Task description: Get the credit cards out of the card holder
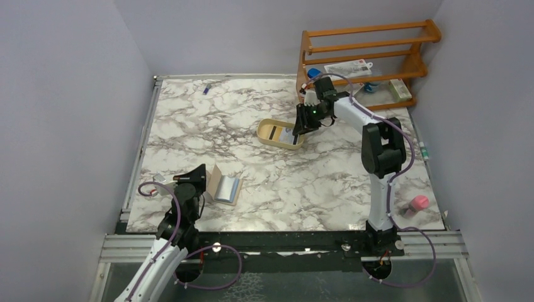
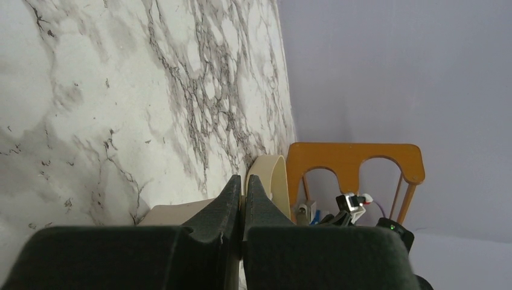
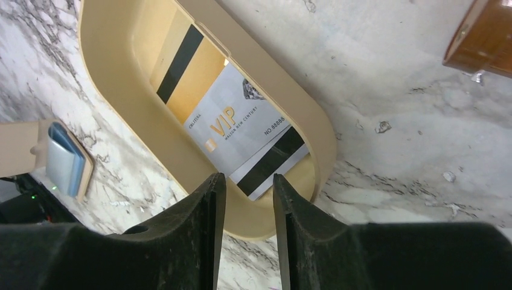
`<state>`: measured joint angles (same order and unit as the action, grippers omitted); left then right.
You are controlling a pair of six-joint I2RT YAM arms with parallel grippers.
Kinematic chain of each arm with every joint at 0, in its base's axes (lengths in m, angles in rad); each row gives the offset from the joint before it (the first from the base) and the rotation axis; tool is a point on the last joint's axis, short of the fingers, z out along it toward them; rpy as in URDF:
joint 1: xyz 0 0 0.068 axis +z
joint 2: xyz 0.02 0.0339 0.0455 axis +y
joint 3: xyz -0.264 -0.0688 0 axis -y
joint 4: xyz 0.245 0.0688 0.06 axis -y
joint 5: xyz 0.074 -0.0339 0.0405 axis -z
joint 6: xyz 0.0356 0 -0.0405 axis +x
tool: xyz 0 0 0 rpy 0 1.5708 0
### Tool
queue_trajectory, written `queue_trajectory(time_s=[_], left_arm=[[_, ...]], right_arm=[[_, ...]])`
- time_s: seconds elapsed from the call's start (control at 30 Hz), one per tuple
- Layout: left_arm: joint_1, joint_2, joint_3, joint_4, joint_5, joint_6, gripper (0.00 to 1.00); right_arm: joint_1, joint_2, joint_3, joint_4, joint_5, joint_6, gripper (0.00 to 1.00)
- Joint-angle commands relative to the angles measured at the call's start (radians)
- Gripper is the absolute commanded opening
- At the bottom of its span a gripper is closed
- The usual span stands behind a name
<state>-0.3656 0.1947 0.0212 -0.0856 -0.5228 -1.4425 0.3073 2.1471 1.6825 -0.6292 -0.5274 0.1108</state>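
the holder [image 1: 221,187] sits open on the worktop [image 1: 315,182] near the left front corner, 1 flap raised at a slant, the other lying flat; pale blue cards [image 1: 231,187] are tucked in the flat half, their edges showing; the right wrist view catches the same blue cards [image 3: 63,160] in the holder [image 3: 18,151] at its left edge.

the left claw [image 1: 200,178] is right at the raised flap; in its own view the left claw [image 2: 243,188] has its fingers [image 2: 226,202] pressed together, with the beige holder [image 2: 175,214] running up to them; i cannot tell whether the flap is nipped between them.

the right arm reaches out to the oval tray [image 1: 267,137], well apart from the holder, toward the far right; the right claw [image 1: 296,131] hangs over the tray's right end; seen from the wrist, the right claw [image 3: 247,188] has its fingers [image 3: 202,211] apart, nothing between them.

in the tray [image 3: 115,90] lie 3 loose cards: a gold card [image 3: 193,78] with a black stripe, a white vip card [image 3: 241,124] overlapping it, and a third card [image 3: 272,160] with a black stripe partly under the vip card.

a wooden rack [image 1: 368,60] stands at the far right corner of the worktop.
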Motion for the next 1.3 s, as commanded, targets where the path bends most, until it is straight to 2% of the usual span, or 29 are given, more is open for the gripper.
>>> queue_trajectory(time_s=[0.0, 0.17, 0.23, 0.37, 0.53, 0.7, 0.83, 1.1, 1.27], left_arm=[[0.008, 0.002, -0.127, -0.117, 0.021, 0.016, 0.0], [0.008, -0.003, -0.127, -0.112, 0.02, 0.02, 0.0], [0.008, -0.001, -0.127, -0.115, 0.02, 0.021, 0.0], [0.009, 0.032, -0.109, -0.166, -0.006, 0.011, 0.0], [0.009, 0.144, -0.032, -0.222, -0.096, 0.043, 0.0], [0.01, 0.225, 0.047, -0.173, -0.154, 0.127, 0.0], [0.01, 0.265, 0.092, -0.192, -0.194, 0.145, 0.0], [0.01, 0.233, 0.079, -0.245, -0.166, 0.096, 0.0], [0.009, 0.201, 0.078, -0.275, -0.162, 0.093, 0.0]], right_arm=[[-0.004, -0.1, 0.008, 0.013, 0.069, 0.018, 0.4], [-0.003, -0.207, 0.022, 0.02, 0.126, 0.033, 0.4], [-0.002, -0.28, -0.019, 0.08, 0.116, 0.041, 0.4], [0.033, -0.457, -0.212, 0.253, 0.036, 0.115, 0.45], [0.253, -0.589, -0.525, 0.494, 0.073, 0.229, 0.63], [0.348, -0.513, -0.833, 0.904, -0.054, 0.531, 0.64], [0.412, -0.445, -0.886, 1.094, -0.052, 0.637, 0.64], [0.465, -0.283, -0.857, 1.334, -0.132, 0.783, 0.64], [0.517, -0.223, -0.803, 1.281, -0.102, 0.797, 0.63]])
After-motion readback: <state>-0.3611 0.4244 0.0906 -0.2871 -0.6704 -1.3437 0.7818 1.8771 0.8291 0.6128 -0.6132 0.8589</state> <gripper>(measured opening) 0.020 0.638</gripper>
